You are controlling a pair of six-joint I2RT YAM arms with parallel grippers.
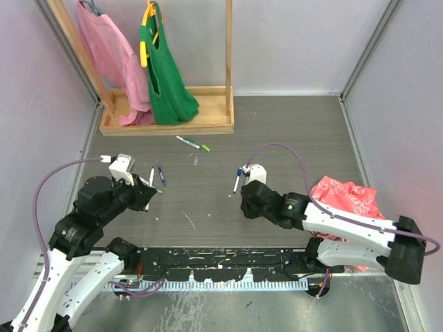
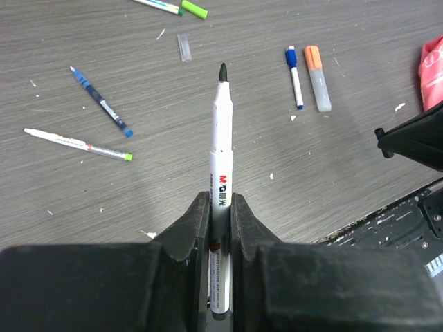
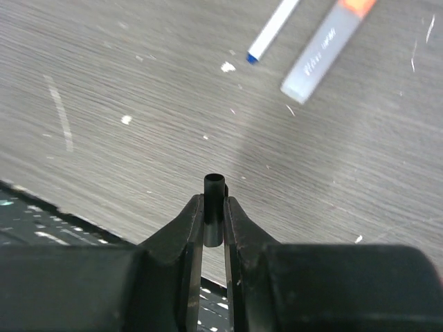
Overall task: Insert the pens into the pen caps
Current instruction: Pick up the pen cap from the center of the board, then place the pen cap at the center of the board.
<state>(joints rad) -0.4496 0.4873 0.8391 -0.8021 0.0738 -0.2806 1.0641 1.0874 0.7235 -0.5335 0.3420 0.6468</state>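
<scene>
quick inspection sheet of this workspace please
surface: grey wood-grain table, scuffed, white scraps
job's things: black-tipped pen and black cap held; blue pen, green-ended pen, blue-tipped pen, orange marker, green pen, light green cap lying loose
clutter: clear strip; red cloth at right
grippers: left gripper shut on black-tipped pen; right gripper shut on black cap
cables: purple, left cable and right cable looping off the wrists
surroundings: wooden rack at back, pink garment, green garment hanging
</scene>
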